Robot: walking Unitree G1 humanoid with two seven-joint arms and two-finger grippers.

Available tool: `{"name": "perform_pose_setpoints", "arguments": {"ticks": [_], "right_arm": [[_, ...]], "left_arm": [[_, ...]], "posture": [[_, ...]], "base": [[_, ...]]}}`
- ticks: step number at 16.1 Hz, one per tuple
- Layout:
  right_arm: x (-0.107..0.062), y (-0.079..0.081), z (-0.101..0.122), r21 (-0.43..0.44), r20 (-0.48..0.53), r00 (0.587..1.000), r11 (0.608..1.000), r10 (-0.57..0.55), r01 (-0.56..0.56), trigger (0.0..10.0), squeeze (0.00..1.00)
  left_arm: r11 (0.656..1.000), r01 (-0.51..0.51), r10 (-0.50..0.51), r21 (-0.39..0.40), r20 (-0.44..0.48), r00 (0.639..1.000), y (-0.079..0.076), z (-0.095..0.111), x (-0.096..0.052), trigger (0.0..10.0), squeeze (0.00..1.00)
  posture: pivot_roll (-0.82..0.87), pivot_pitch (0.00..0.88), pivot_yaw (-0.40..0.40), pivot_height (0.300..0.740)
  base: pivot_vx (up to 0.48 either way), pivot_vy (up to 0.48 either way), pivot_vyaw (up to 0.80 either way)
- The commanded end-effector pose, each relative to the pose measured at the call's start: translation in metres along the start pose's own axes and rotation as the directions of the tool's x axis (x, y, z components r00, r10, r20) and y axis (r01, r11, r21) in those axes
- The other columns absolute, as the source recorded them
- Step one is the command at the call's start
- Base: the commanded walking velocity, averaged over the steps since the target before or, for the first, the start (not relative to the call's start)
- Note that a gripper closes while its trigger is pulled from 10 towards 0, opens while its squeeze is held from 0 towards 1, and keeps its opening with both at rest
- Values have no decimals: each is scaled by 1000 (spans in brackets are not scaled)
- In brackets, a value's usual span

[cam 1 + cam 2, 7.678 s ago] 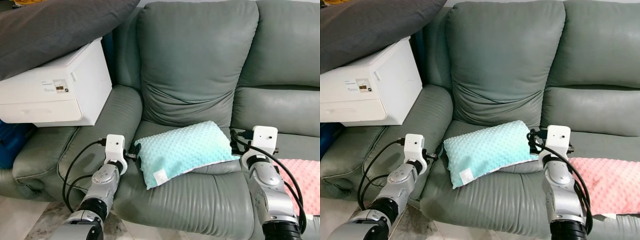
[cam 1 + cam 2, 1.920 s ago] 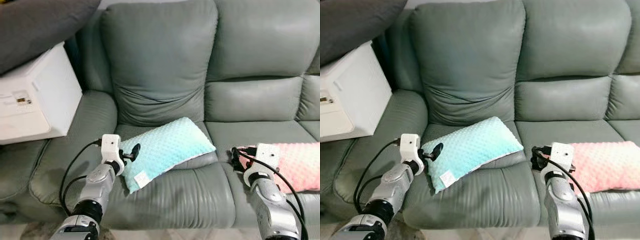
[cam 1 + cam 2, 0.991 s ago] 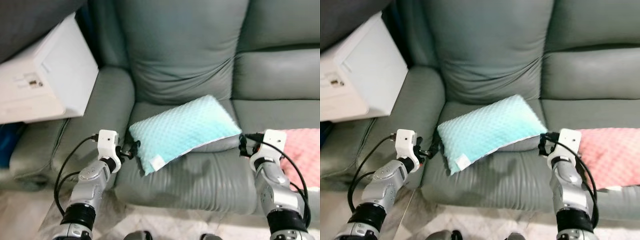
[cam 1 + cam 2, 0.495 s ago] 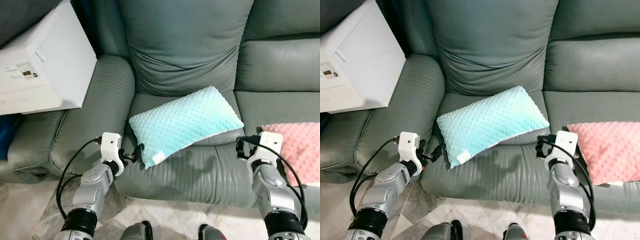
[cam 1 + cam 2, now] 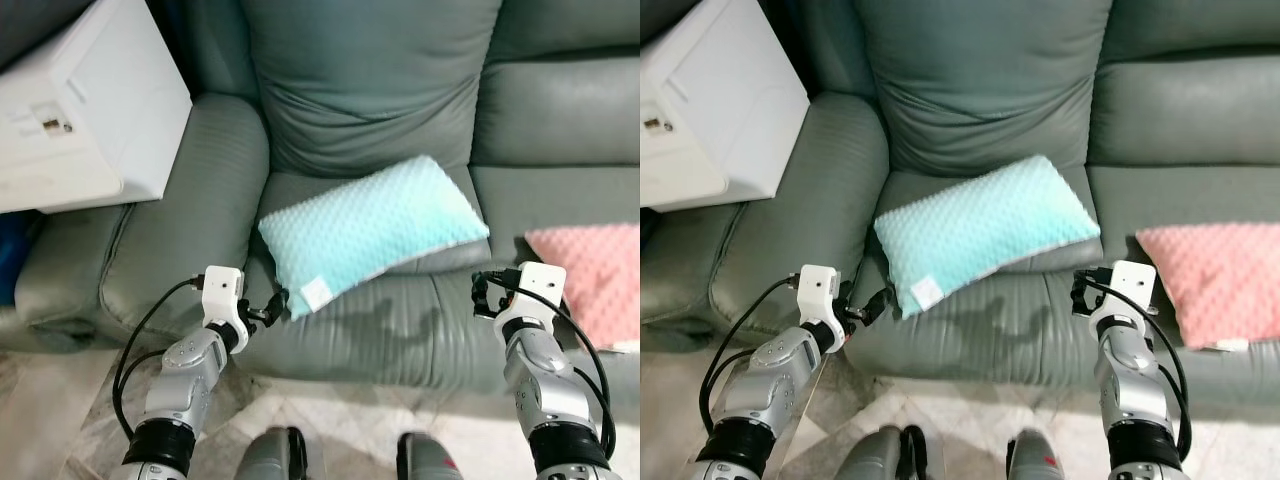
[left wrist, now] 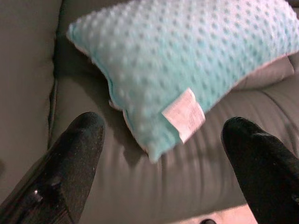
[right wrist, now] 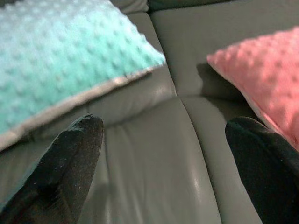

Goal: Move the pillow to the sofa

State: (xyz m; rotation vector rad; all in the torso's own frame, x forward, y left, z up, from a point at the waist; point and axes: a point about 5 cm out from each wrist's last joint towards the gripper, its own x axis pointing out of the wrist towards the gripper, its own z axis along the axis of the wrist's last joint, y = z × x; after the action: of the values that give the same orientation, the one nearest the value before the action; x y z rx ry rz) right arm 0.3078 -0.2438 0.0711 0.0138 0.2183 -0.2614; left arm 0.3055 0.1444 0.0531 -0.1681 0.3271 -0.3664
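A teal dotted pillow (image 5: 375, 235) with a white tag lies aslant on the seat of the grey-green leather sofa (image 5: 370, 90). My left gripper (image 5: 268, 312) hovers at the seat's front edge, just short of the pillow's tagged corner, open and holding nothing. In the left wrist view the pillow (image 6: 187, 60) and its tag (image 6: 183, 114) lie beyond the spread fingers (image 6: 70, 163). My right gripper (image 5: 483, 297) is open over the seat front, to the right of the pillow and apart from it. The right wrist view has the teal pillow (image 7: 60, 60) on one side.
A pink dotted pillow (image 5: 590, 275) (image 7: 261, 70) rests on the adjoining seat to the right, also visible by the right gripper. A white box-shaped appliance (image 5: 80, 110) sits on the sofa's left part beyond the armrest (image 5: 190, 230). Pale marble floor (image 5: 340, 440) and my feet are below.
The view has pulled back and tilted down, bringing floor and feet in. Both grippers have drawn away from the pillow's ends to the seat front. The pillow stays put.
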Motion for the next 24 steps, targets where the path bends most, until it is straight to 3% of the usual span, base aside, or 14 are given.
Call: {"name": "perform_pose_setpoints", "arguments": {"ticks": [1, 10, 14, 18, 20, 24], "right_arm": [[-3, 1, -6, 0, -15, 1000, 1000, 11, -11, 10000, 0], [0, -1, -2, 0, 4, 1000, 1000, 3, -3, 10000, 0], [3, 0, 7, -26, 40, 999, 1000, 13, -12, 10000, 0], [10, -5, 27, -107, 113, 993, 994, 21, -9, 10000, 0], [15, -11, 44, -188, 177, 983, 982, 45, -11, 10000, 0], [32, -17, 86, -283, 263, 956, 958, 134, -56, 10000, 0]], "left_arm": [[1000, -20, 20, -4, -32, 999, 4, -9, -6, 10000, 0], [999, -25, 26, 30, -25, 999, 5, -4, -5, 10000, 0], [998, -30, 30, 55, 2, 1000, 4, 2, -5, 10000, 0], [997, -19, 18, 79, 23, 1000, 1, 9, -3, 10000, 0], [996, -16, 12, 83, 46, 999, -2, 14, -3, 10000, 0], [993, -67, 50, 97, 167, 985, -2, 39, -18, 10000, 0]], "posture": [[-71, 268, 158, 635], [-63, 265, 164, 548], [-61, 260, 168, 548], [-54, 255, 178, 548], [-49, 256, 188, 548], [29, 284, 239, 548]], "base": [[0, 0, 0], [0, 0, 0], [0, 0, 0], [0, 0, 0], [0, 0, 0], [0, 0, 0]]}}
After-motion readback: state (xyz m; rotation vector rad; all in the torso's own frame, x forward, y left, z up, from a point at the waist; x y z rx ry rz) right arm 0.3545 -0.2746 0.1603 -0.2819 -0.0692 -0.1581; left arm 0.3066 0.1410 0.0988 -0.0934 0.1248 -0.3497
